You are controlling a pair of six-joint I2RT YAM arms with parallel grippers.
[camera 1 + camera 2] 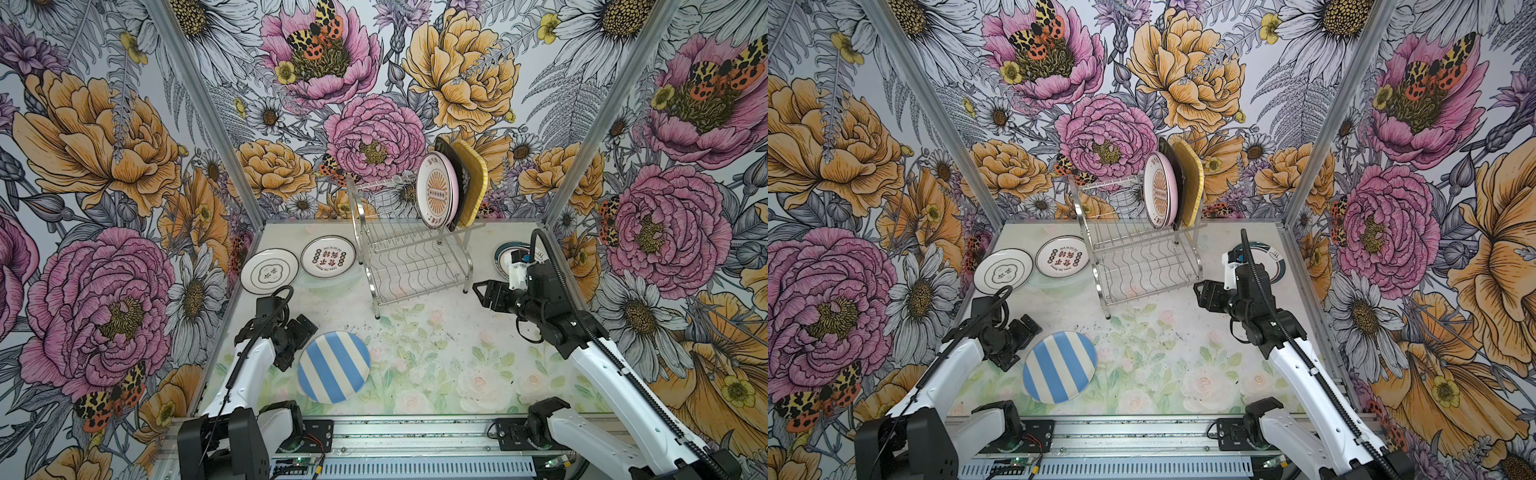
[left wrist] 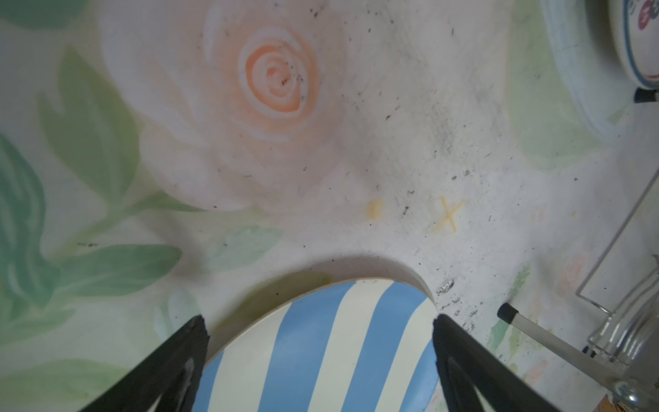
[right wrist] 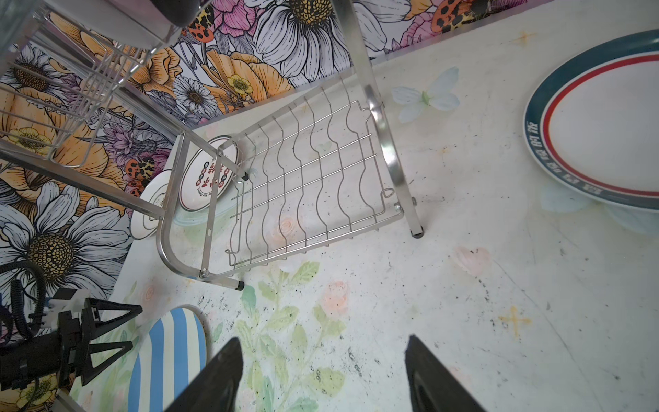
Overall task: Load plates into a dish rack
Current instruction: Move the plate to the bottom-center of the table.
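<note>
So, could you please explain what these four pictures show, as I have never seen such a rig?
Two robot arms with two-fingered grippers work at a table. The two wide pictures look down from two overhead cameras; the two close ones come from cameras on the wrists. A wire rack holds plates on its upper tier. On the table lie two white plates, a teal-rimmed plate and a striped plate. Nothing is held: the left gripper is open at the striped plate's edge, the right gripper open and empty.
</note>
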